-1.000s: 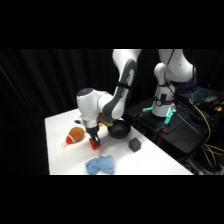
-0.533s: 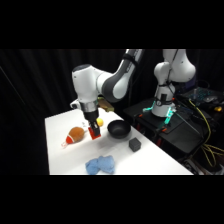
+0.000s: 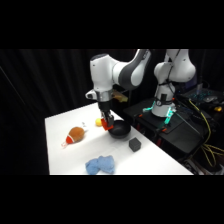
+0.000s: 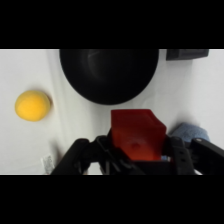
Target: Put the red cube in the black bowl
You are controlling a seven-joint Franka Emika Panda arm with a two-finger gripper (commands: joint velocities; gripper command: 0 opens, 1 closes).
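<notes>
Pincer [image 4: 136, 150] clamped on red cube [image 4: 137, 132], held up off white table [image 3: 65, 160], w/ black bowl [image 4: 109, 72] just ahead & below, yellow ball [image 4: 32, 105] off to its left, grey cube [image 3: 134, 145] beyond bowl.

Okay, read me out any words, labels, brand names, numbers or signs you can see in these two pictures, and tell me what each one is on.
None: no readable text shows in either view.
The red cube, held in the gripper, has plain faces.
The black bowl bears no mark.
The yellow ball and dark grey cube are unmarked.
The equipment at the arm's base is too blurred to read.
</notes>
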